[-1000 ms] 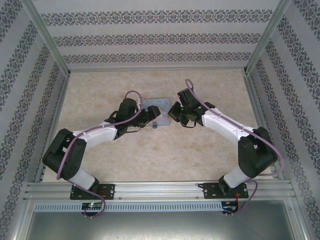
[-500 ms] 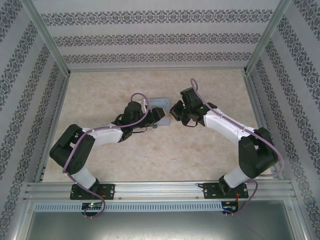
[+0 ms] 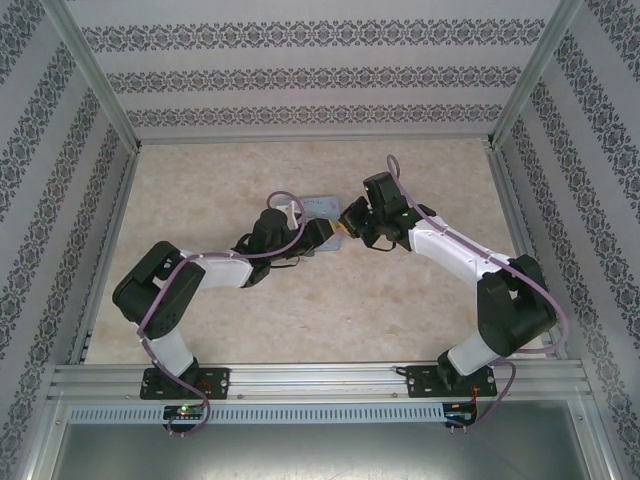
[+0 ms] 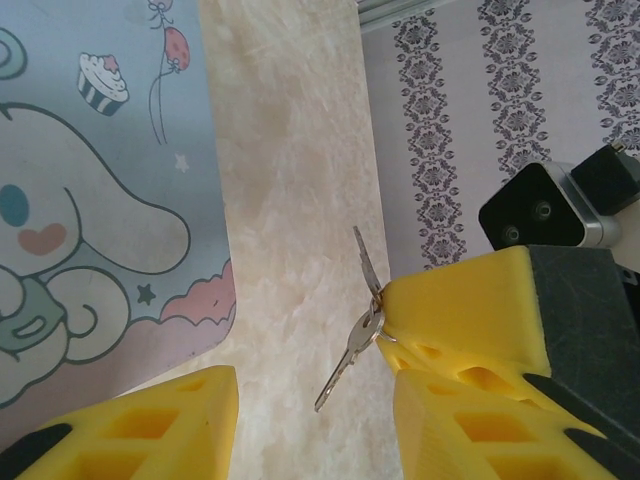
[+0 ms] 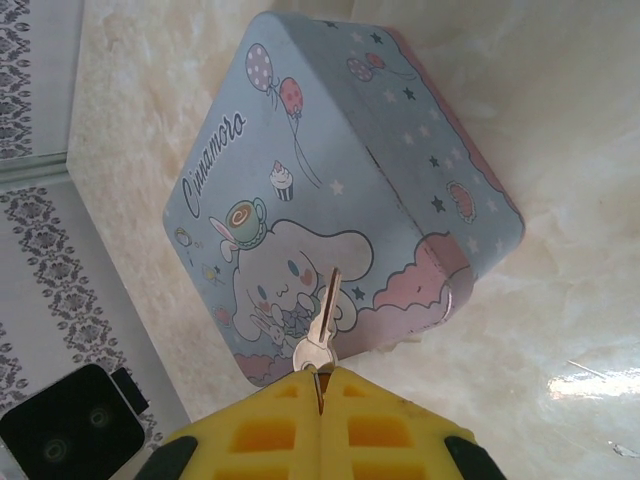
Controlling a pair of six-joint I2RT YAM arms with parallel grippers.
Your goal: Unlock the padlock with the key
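- Pinching the key by its head, the right gripper has its yellow fingers pressed tight together; the blade sticks out over the cartoon tin.
- A second key dangles from the same pinch.
- The left gripper stands partly open just beside it, with bare table showing through the gap.

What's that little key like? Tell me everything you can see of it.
The key is small, thin and silvery-grey, metal by its look, with a wider head and a narrow blade. The right gripper is shut on its head, so the blade sticks straight out from the gripper, and in the right wrist view it lies in front of the cartoon tin. In the left wrist view a second key hangs loose beside it.
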